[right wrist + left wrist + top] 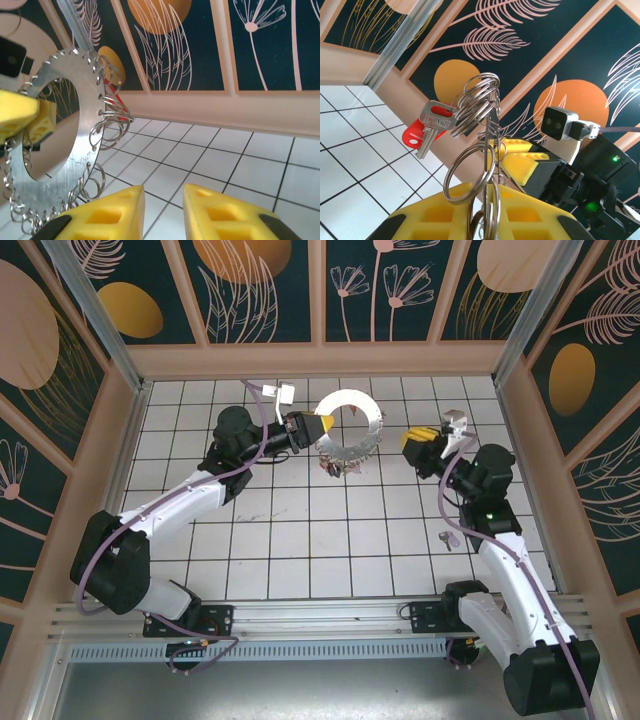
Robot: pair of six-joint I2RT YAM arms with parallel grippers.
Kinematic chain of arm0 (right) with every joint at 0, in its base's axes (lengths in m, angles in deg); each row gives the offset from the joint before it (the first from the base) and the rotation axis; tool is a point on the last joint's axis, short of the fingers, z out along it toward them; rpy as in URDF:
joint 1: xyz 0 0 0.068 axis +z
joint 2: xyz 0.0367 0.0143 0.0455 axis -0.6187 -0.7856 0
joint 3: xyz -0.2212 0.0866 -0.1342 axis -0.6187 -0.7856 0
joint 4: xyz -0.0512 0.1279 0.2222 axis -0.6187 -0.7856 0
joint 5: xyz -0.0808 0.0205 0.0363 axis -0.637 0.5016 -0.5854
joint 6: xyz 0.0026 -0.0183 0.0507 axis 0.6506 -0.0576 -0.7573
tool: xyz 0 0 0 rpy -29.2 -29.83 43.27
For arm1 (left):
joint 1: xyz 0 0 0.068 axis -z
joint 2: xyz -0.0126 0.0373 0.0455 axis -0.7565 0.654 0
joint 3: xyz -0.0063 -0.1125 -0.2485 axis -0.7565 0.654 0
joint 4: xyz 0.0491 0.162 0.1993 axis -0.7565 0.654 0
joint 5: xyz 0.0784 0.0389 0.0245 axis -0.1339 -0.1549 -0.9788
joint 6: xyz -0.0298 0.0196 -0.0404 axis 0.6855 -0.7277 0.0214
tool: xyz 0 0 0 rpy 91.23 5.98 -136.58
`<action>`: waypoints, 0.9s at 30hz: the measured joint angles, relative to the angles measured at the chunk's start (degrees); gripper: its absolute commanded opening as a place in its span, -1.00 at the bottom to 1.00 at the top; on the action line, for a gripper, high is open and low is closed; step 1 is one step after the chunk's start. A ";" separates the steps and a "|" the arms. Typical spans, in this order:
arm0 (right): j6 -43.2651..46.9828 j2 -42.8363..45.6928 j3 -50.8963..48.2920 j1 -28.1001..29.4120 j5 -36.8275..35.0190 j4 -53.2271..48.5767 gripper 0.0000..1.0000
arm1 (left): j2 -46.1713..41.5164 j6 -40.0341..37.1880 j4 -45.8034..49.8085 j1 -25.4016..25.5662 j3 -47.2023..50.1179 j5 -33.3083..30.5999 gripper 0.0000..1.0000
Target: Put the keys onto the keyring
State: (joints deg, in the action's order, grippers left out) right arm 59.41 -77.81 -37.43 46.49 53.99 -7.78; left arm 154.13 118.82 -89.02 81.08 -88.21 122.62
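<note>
A lab test cell — aluminium frame (92,315), leaf-print panels (265,285), white gridded floor (330,540).

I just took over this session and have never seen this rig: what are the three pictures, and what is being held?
The overhead picture looks down on two robot arms bolted at the near edge of a white tiled table. The other two pictures come from cameras on each wrist, so the yellow pads are that arm's own fingers. The left gripper is shut on the edge of the keyring, a flat metal ring held up off the table, hung with small wire loops. A red-headed key dangles from one loop. The right gripper is beside the ring, jaws apart, holding nothing. Another key lies on the tiles by the right arm.
</note>
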 measured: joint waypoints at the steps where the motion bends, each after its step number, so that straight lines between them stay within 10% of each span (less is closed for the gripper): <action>1: 1.18 0.20 -0.28 0.33 -0.07 -0.02 -0.51 | 0.00 -0.33 0.48 0.00 -0.11 0.09 -1.00; 27: 26.16 2.25 -17.03 25.29 -17.31 18.25 -0.77 | 1.16 -5.88 7.13 0.00 -4.83 1.46 -1.00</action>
State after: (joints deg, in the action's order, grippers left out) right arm 85.57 -75.56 -54.46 71.78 36.68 10.47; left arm 155.29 112.94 -81.90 81.08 -93.05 124.08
